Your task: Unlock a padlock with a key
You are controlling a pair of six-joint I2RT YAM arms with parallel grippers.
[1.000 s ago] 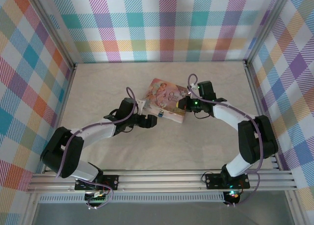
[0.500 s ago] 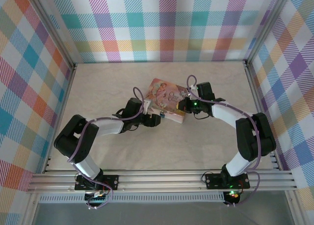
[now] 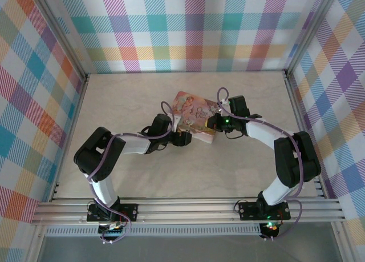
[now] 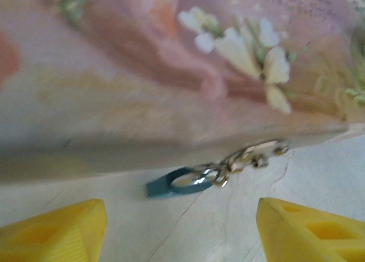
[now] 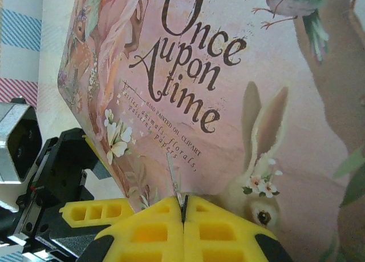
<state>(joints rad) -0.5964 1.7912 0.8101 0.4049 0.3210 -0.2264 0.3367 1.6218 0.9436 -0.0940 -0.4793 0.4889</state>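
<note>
padlock [image 4: 171, 185]: hung from the metal clasp on the near side of the pink box [image 4: 171, 73].
left gripper [image 4: 179, 213]: jaws spread wide, held low either side of the padlock, likely lined up to pin it for the key.
right gripper [image 5: 183, 208]: clamped on a thin silver blade, judged the key [image 5: 174, 179]; hovered over the box lid, right of the padlock.
surface: pale marbled table [image 3: 131, 102], faint veining.
room: plaid walls [image 3: 188, 28] on three sides.
</note>
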